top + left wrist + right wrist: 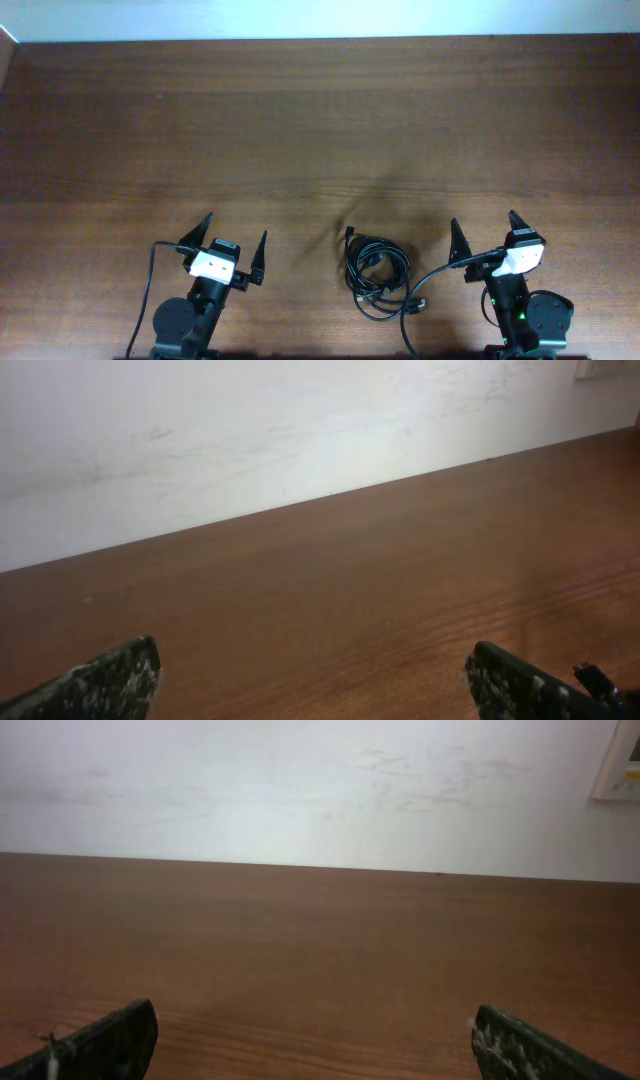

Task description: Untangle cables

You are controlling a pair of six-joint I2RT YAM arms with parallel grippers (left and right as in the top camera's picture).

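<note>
Overhead view: cables (372, 268) lie in one loose coiled bunch on the tabletop (300, 120), near its front edge, betw. the two arms but closer to the right one; loops overlap each other, so not untangled; one plug end (349, 232) sticks out at the bunch's upper left; a pale tip (421, 302) shows at its lower right; a thicker arm cable (435, 275) curves from the right arm down past the bunch's lower-right side; can't tell if they touch.

Left tool (238, 224): jaws spread wide, nothing betw. them, well above the wood, well apart from the cables. Right tool (483, 217): jaws just as wide, also empty, just right of the bunch and not touching it.

Left wrist view: two dark fingers (105, 680) sit at the bottom corners w/ bare wood betw. them; a white wall (250, 440) stands behind the far edge; a small dark bit (600, 680) by the right-hand finger is too blurred to name.

Right wrist view: much the same; fingers (110, 1040) far apart at the bottom corners, only wood betw. them; a pale fixture (620, 760) hangs on the wall at top right, cropped by the frame.
</note>
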